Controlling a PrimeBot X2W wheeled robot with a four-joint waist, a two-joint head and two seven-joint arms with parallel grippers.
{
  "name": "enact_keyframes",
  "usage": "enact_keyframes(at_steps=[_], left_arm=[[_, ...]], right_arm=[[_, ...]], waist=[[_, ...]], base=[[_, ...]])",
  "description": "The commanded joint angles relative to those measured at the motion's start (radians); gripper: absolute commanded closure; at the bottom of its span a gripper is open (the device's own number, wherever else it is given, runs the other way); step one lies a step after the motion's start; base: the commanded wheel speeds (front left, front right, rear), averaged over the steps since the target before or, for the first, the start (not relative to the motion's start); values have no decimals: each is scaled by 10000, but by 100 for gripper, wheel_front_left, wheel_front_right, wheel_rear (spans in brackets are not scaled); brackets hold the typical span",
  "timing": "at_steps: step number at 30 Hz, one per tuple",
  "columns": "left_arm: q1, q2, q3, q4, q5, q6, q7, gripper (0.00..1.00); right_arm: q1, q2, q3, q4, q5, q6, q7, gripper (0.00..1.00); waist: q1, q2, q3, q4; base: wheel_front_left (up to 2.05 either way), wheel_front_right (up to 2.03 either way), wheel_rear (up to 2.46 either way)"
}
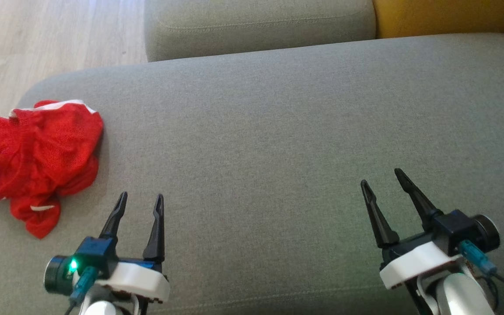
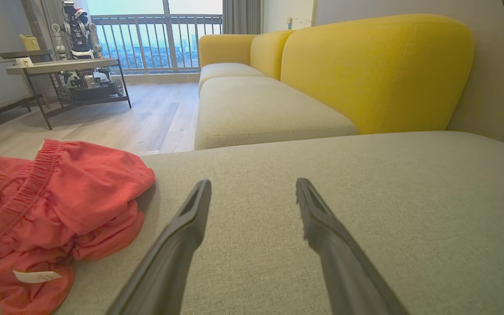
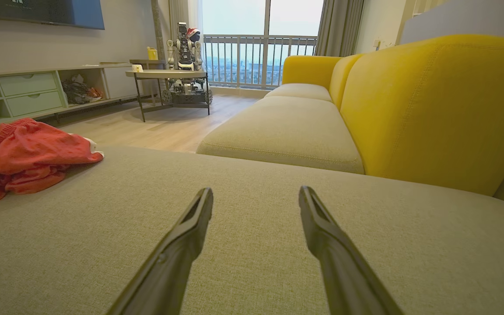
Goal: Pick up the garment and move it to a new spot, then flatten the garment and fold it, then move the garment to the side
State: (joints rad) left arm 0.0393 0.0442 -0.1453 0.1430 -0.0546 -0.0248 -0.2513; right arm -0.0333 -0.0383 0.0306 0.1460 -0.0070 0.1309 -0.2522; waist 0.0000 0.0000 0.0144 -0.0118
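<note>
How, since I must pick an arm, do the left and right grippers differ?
The left gripper sits beside the red garment; the right gripper is far across the cushion. The left gripper's fingers point nearly straight up the head view; the right gripper's lean leftward. Both are open, empty.

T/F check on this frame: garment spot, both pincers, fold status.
1. The red garment lies crumpled near the left end of the grey cushion. True.
2. The left pincer is shut on the garment. False: it is open and empty, beside the garment and apart from it.
3. The right pincer is open and holds nothing. True.
4. The garment is folded flat. False: it is a bunched heap, not yet folded.
</note>
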Motion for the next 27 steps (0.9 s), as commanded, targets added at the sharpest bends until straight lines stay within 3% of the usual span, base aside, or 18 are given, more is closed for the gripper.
enact_keyframes(at_steps=[1, 13, 27], left_arm=[[-296, 87, 335, -280, -22, 54, -105, 0], [-313, 71, 410, -390, -95, 259, -105, 0], [64, 63, 422, -197, -186, 526, -105, 0]], right_arm=[[-527, -120, 237, -291, 79, -2, -95, 0], [-391, -120, 328, -282, 50, -2, -95, 0], [31, -120, 487, -189, 90, -2, -95, 0]], waist=[[0, 0, -9, 9], [0, 0, -103, 635], [0, 0, -395, 2662]], base=[[0, 0, 0], [0, 0, 0], [0, 0, 0]])
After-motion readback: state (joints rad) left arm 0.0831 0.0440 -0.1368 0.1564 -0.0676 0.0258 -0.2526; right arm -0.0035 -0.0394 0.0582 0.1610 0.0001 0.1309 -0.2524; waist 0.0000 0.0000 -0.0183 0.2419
